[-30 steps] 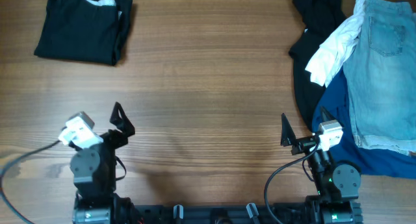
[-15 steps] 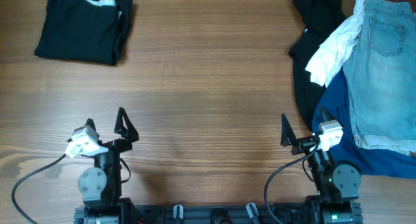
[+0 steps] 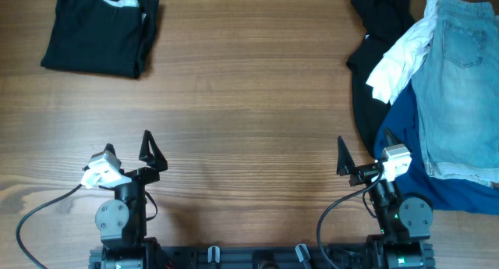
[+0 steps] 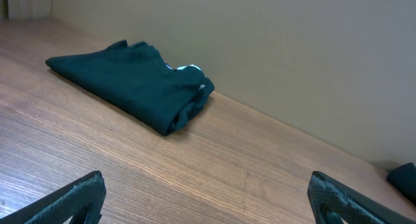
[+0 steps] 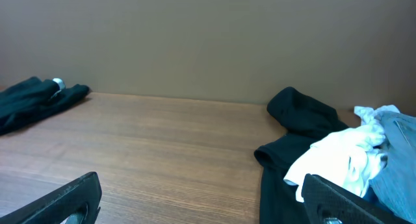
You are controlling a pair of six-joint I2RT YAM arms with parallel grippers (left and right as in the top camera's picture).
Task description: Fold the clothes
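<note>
A folded black garment (image 3: 100, 31) with a small white label lies at the table's far left; it also shows in the left wrist view (image 4: 130, 84) and, far off, in the right wrist view (image 5: 32, 100). A loose pile lies at the right: a black garment (image 3: 374, 35), a white one (image 3: 401, 58), light denim (image 3: 460, 82) and bright blue cloth (image 3: 437, 175). My left gripper (image 3: 129, 150) (image 4: 208, 204) is open and empty at the near left, over bare wood. My right gripper (image 3: 365, 150) (image 5: 208, 204) is open and empty, over the pile's near left edge.
The wooden table (image 3: 249, 105) runs between the folded garment and the pile. A plain wall (image 5: 208, 36) stands behind the far edge. Cables trail from both wrist cameras toward the near edge.
My left arm has swung from a leftward tilt to point straight ahead, its gripper shifting slightly right. The right arm and the clothes have not moved.
</note>
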